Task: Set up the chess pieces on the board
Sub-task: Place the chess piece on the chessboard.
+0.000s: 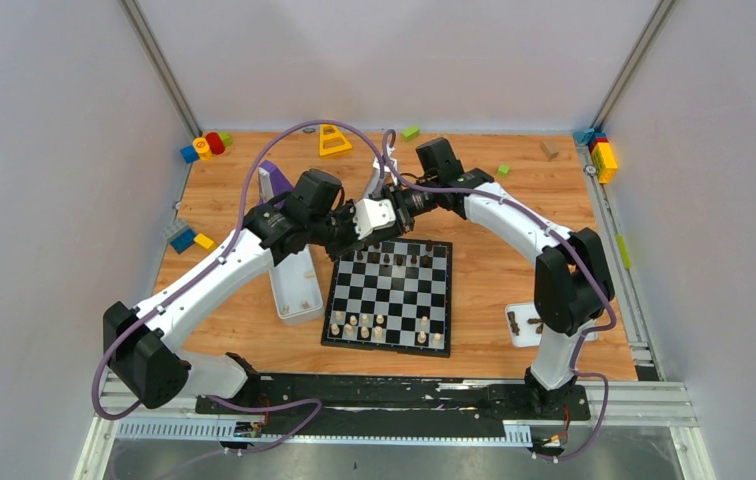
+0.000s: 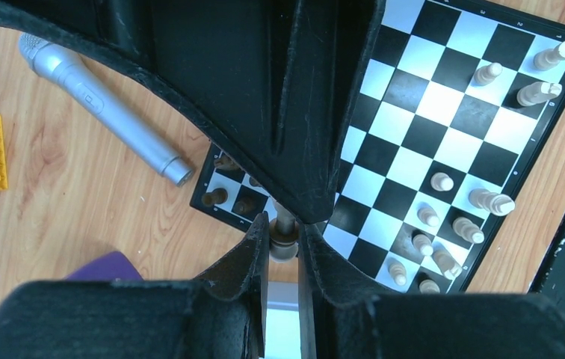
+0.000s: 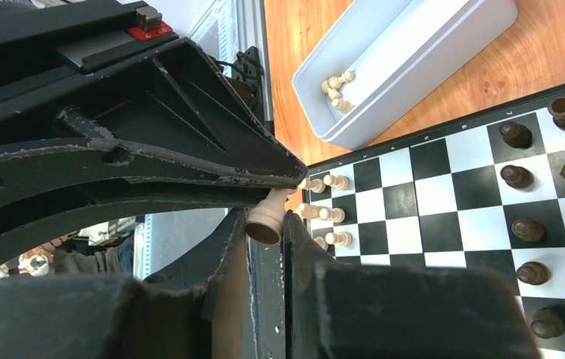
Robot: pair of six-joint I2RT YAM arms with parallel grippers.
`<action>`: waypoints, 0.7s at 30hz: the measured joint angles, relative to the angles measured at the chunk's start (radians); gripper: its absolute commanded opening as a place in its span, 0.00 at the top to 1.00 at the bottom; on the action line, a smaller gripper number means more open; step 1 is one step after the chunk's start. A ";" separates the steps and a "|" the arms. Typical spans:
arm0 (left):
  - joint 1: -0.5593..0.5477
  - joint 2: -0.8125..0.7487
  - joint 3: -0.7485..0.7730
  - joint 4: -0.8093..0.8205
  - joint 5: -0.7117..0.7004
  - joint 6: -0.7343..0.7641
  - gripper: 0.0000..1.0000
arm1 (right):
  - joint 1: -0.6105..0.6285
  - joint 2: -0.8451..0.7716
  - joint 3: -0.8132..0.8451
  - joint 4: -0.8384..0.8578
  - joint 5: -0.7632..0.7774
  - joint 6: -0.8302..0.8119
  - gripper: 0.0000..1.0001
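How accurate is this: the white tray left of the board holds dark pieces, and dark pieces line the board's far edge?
One slip: the white tray holds light pieces, not dark, as the right wrist view shows. Dark pieces do line the board's far edge.

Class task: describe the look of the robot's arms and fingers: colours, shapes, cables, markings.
Both the left arm and right arm have white link shells between bulky black joints, each trailed by a looping purple cable. The left gripper and right gripper carry long black fingers, tapering to tips, with pale scuffs.
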 measured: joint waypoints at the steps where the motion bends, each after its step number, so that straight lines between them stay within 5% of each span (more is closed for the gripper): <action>1: 0.000 0.000 0.000 0.000 -0.001 0.000 0.75 | 0.000 0.001 0.000 0.000 0.001 0.000 0.95; 10: 0.000 -0.039 -0.030 0.034 -0.008 -0.004 0.09 | -0.039 -0.008 -0.021 0.001 -0.002 -0.016 1.00; 13: 0.017 -0.085 -0.053 0.056 0.017 -0.013 0.01 | -0.080 -0.030 -0.049 0.000 -0.019 -0.024 1.00; 21: 0.126 -0.111 -0.056 0.166 0.240 -0.107 0.01 | -0.187 -0.159 -0.101 0.011 -0.127 -0.038 1.00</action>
